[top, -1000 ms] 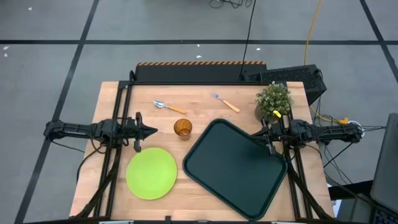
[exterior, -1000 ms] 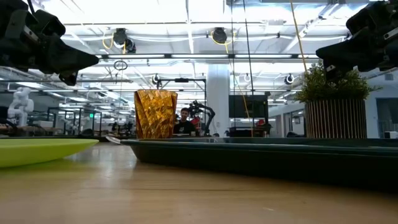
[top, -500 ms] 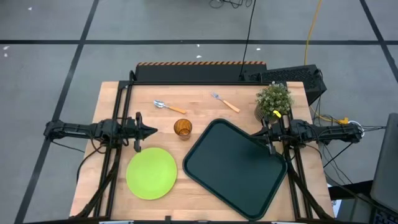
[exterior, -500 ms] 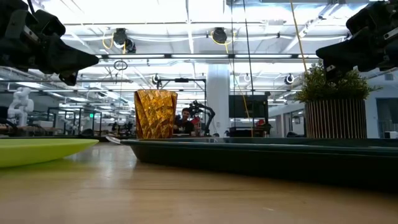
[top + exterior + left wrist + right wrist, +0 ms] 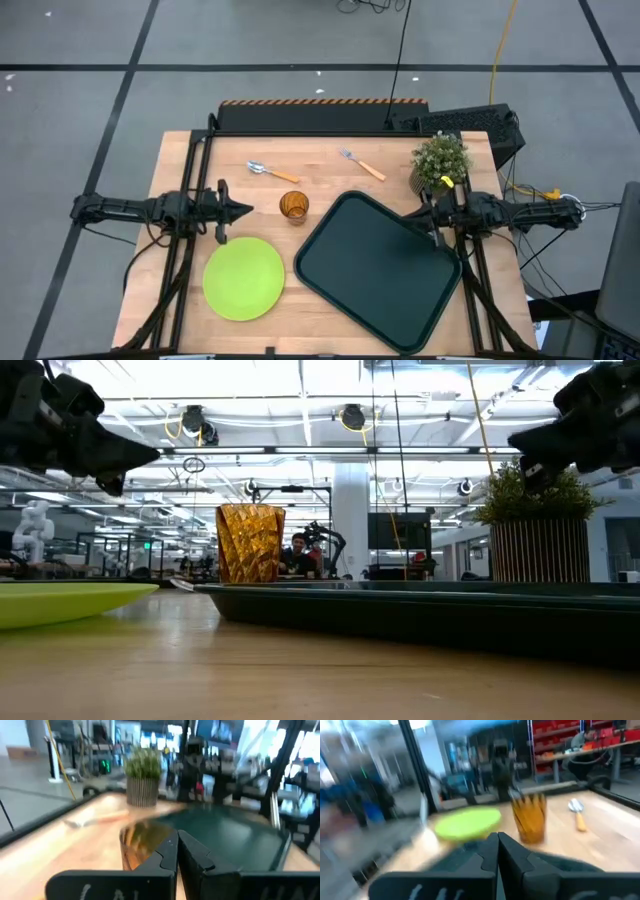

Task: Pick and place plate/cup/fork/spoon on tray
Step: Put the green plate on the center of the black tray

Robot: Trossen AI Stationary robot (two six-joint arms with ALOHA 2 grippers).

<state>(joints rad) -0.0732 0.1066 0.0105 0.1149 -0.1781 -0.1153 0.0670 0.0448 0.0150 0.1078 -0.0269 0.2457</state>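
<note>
The lime-green plate (image 5: pixel 243 278) lies flat on the table's near left. The dark tray (image 5: pixel 378 268) lies to its right, turned askew. An amber cup (image 5: pixel 293 207) stands upright between them, farther back. The spoon (image 5: pixel 272 172) and the fork (image 5: pixel 362 166) lie toward the far edge. My left gripper (image 5: pixel 248 211) hovers shut above the table left of the cup, pointing right. My right gripper (image 5: pixel 407 217) hovers shut over the tray's far right corner, pointing left. Both hold nothing.
A potted green plant (image 5: pixel 440 160) stands at the far right, just behind my right arm. A black box (image 5: pixel 470 124) sits behind it at the table's far right corner. Bare wood shows between the cutlery and along the near edge.
My right gripper has rolled a little about its own pointing line, staying in place. Nothing on the table has moved.
</note>
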